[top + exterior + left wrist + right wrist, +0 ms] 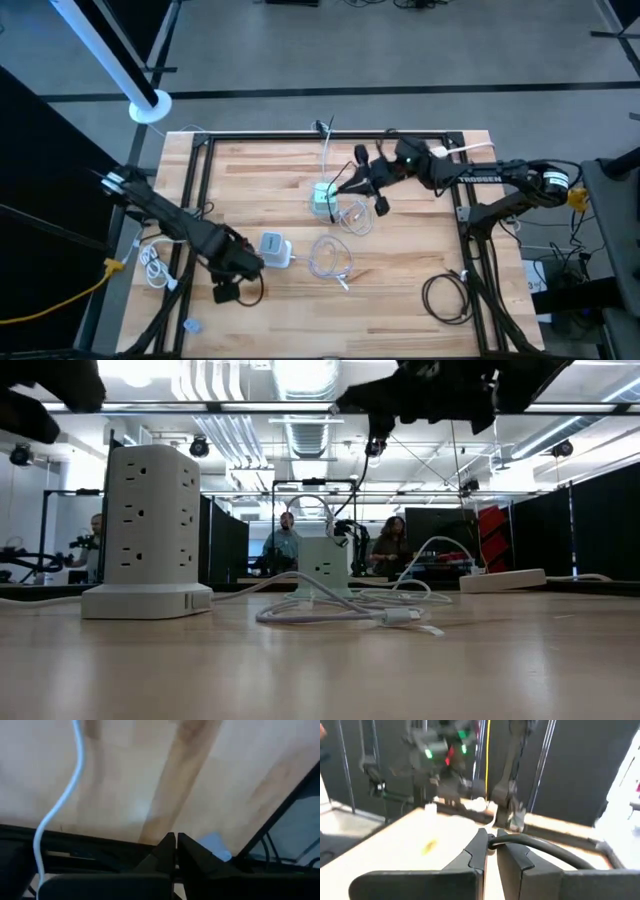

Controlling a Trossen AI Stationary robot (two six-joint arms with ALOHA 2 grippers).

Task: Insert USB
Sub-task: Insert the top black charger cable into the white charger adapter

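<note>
so my right gripper [491,851] is clamped on the black cable [555,851], carrying its USB end over the small power cube [322,199] at table centre; left gripper [175,849], pinched shut on nothing, is moving at 8 o'clock beside the white tower strip [273,247]

Bright overhead glare — wrist views blurred

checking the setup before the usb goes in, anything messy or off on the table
Loose white cable lies tangled mid-table between the two power towers; a black cable sits coiled near the right edge. Nothing looks tipped or damaged.
</note>
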